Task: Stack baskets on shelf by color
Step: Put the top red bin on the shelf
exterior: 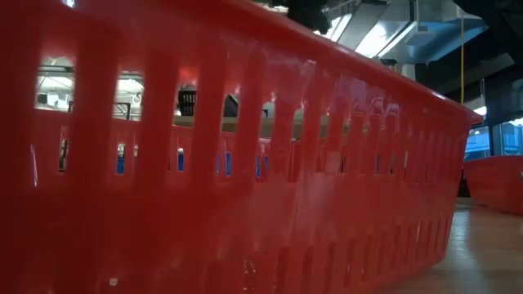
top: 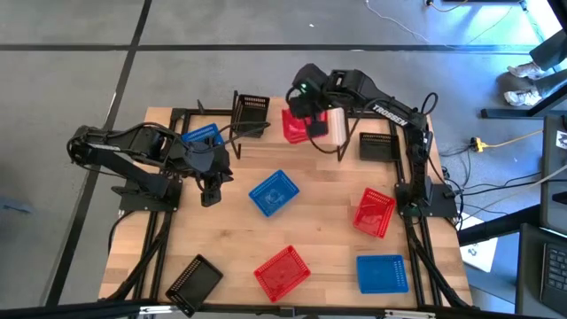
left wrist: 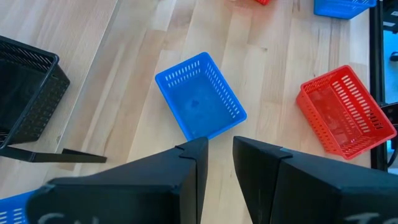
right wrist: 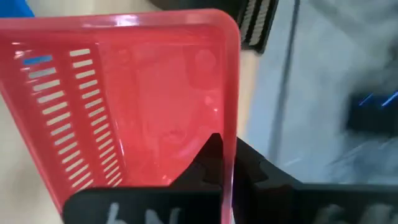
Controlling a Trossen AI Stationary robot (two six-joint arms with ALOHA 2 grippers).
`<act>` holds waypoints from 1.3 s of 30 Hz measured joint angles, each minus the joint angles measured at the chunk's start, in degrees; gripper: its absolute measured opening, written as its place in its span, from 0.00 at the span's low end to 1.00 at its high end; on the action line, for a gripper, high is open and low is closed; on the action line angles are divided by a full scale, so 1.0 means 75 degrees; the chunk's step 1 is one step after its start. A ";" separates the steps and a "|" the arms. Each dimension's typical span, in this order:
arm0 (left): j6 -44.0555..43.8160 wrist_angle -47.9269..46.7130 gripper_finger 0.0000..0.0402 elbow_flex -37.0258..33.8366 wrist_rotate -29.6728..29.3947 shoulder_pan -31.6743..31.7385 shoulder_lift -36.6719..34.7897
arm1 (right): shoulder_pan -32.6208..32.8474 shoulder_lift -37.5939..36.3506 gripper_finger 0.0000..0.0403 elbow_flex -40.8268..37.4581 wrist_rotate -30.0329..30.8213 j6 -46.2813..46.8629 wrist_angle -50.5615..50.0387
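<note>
My right gripper reaches over the table's far middle and is shut on a red basket. That red basket has its open side up. To its left a black basket sits at the left end of what looks like the shelf's plank. A blue basket lies farther left. My left gripper hangs over the table's left part. Its fingers are a little apart with nothing between them. They point toward another blue basket, which lies flat on the table. My right gripper pinches the rim of one side wall of the red basket. One finger is inside the basket and the other is outside. The fingers slant down from above. The basket hangs open side up, and its underside is hidden.
More baskets lie on the table: red, red, blue, black near the front left corner, and black at the far right. A red basket wall fills the low view.
</note>
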 joint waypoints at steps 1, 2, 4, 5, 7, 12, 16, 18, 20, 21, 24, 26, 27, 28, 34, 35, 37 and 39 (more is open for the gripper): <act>0.0000 0.0000 0.17 0.0000 0.0000 0.0000 0.0000 | -0.0027 0.0000 0.00 0.0000 0.0034 -0.0523 0.0147; -0.0001 0.0000 0.17 0.0000 0.0000 0.0000 0.0000 | -0.0051 0.0000 0.00 -0.0003 0.0016 -0.0991 0.0302; -0.0006 0.0000 0.17 0.0000 0.0000 0.0000 0.0000 | -0.0107 0.0000 0.00 -0.0003 -0.0259 -0.1842 0.0607; -0.0009 0.0000 0.17 0.0000 0.0000 0.0000 0.0000 | -0.0127 0.0000 0.00 -0.0003 -0.0444 -0.2264 0.0682; -0.0042 0.0001 0.17 0.0000 -0.0004 0.0000 0.0000 | -0.0160 0.0000 0.00 -0.0003 -0.0811 -0.2959 0.0703; -0.0223 0.0003 0.17 0.0000 -0.0183 0.0003 0.0000 | -0.0158 0.0067 0.00 -0.0015 -0.1087 -0.4673 0.0469; -0.0266 0.0016 0.17 0.0000 -0.0198 0.0003 0.0003 | -0.0161 0.0249 0.00 -0.0015 -0.1081 -0.5791 0.0474; -0.0270 0.0043 0.17 0.0000 -0.0198 0.0003 0.0003 | -0.0161 0.0386 0.00 -0.0015 -0.1084 -0.6160 0.0523; -0.0271 0.0044 0.17 0.0000 -0.0204 0.0003 0.0003 | -0.0161 0.0596 0.00 -0.0015 -0.1062 -0.6415 0.0646; -0.0277 0.0047 0.17 0.0000 -0.0204 0.0003 0.0003 | -0.0161 0.0709 0.00 -0.0015 -0.1026 -0.6532 0.0749; -0.0285 0.0047 0.17 0.0000 -0.0207 0.0003 0.0003 | -0.0161 0.0966 0.00 -0.0017 -0.0913 -0.6911 0.0927; -0.0326 0.0047 0.17 0.0000 -0.0219 0.0003 0.0003 | -0.0161 0.1085 0.00 -0.0017 -0.0877 -0.6916 0.1017; -0.0407 0.0045 0.17 0.0000 -0.0226 0.0003 0.0003 | -0.0161 0.1148 0.00 -0.0017 -0.0880 -0.6909 0.1014; -0.0464 0.0042 0.17 0.0000 -0.0231 0.0003 0.0003 | -0.0161 0.1191 0.00 -0.0017 -0.0880 -0.6904 0.1014; -0.0606 0.0035 0.17 0.0000 -0.0239 0.0004 0.0003 | -0.0161 0.1271 0.01 -0.0015 -0.0880 -0.6896 0.1059; -0.0606 0.0035 0.17 0.0000 -0.0239 0.0003 0.0003 | -0.0161 0.1271 0.03 -0.0012 -0.0883 -0.6842 0.1090; -0.0606 0.0029 0.17 0.0000 -0.0239 0.0003 0.0003 | -0.0161 0.1271 0.05 -0.0012 -0.0920 -0.6585 0.1196; -0.0604 0.0029 0.17 0.0000 -0.0239 0.0003 0.0003 | -0.0169 0.1281 0.07 -0.0014 -0.0941 -0.6350 0.1288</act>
